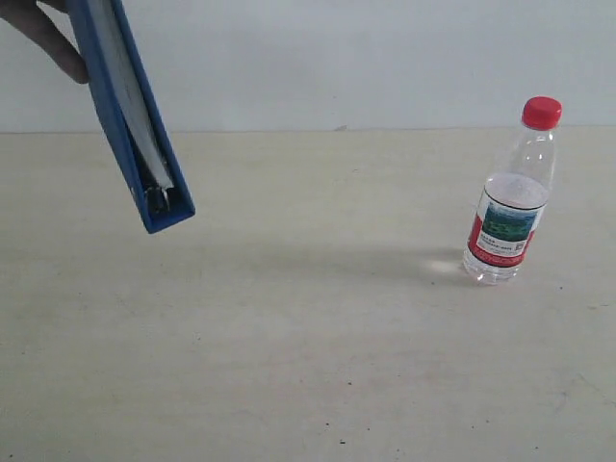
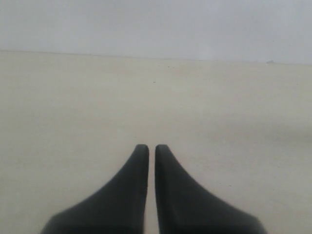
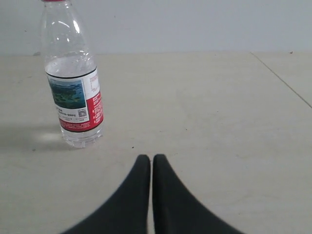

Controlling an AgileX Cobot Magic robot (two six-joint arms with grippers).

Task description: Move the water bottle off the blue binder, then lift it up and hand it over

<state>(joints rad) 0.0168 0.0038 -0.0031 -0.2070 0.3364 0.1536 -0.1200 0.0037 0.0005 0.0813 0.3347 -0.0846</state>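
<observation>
The water bottle (image 1: 510,197) stands upright on the table at the right, clear with a red cap and a red, white and green label; it stands directly on the table, apart from the binder. The right wrist view shows this bottle (image 3: 73,87) off to one side beyond my right gripper (image 3: 147,158), which is shut and empty. A human hand (image 1: 43,34) holds the blue binder (image 1: 130,115) in the air at the upper left, tilted, white pages showing. My left gripper (image 2: 148,148) is shut with nothing in it, over bare table. Neither gripper shows in the exterior view.
The table (image 1: 308,337) is a pale beige surface meeting a light wall at the back. A thin seam (image 3: 282,80) crosses the table in the right wrist view.
</observation>
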